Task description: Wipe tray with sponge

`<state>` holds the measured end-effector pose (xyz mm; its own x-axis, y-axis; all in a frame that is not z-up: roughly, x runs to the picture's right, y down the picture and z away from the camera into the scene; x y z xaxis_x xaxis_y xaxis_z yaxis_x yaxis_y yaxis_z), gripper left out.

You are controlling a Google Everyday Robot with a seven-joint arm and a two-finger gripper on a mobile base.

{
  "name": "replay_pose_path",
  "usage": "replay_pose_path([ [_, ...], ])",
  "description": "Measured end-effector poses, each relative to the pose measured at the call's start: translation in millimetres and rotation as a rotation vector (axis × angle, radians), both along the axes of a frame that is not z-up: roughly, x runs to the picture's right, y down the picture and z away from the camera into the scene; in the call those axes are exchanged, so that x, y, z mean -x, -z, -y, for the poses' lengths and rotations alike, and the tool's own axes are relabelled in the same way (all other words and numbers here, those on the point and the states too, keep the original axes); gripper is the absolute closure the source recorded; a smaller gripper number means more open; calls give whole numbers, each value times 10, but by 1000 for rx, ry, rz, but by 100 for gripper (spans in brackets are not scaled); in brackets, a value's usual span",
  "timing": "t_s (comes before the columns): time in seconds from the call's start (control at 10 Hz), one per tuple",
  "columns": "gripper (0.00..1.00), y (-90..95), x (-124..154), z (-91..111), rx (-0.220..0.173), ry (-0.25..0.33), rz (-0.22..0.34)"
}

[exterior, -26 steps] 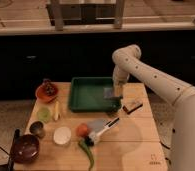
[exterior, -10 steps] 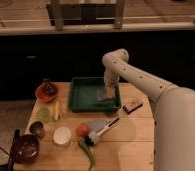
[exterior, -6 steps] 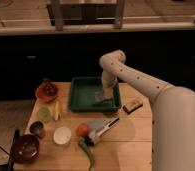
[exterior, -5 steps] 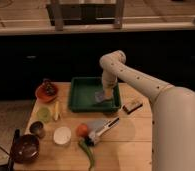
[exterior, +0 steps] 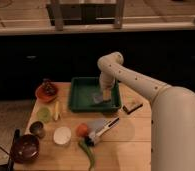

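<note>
The dark green tray [exterior: 81,95] sits at the back middle of the wooden table. The blue sponge [exterior: 99,97] is held above the tray floor, right of its middle. My gripper [exterior: 103,91] reaches down into the tray from the white arm [exterior: 141,87] that comes in from the right, and it holds the sponge. The gripper covers the sponge's upper part.
An orange-red bowl [exterior: 46,92] stands left of the tray. A yellow-tan block with a dark top [exterior: 132,105] lies right of it. In front are a grey brush [exterior: 102,128], an orange ball [exterior: 81,129], a white cup [exterior: 62,135], a dark bowl [exterior: 24,148] and a green cup [exterior: 43,114].
The arm has swung left across the tray, carrying the sponge from the right side toward the middle. In the last half second it barely moved.
</note>
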<state>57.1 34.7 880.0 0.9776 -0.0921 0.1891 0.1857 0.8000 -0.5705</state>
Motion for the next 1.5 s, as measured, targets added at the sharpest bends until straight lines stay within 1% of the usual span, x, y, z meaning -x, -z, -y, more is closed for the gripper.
replay_pose_path([
  [0.5,100,-96,28,5,3,-3,10],
  [1.2,100,-169,68,-2,7,-10,23],
  [1.5,100,-157,123,-56,11,-7,29],
])
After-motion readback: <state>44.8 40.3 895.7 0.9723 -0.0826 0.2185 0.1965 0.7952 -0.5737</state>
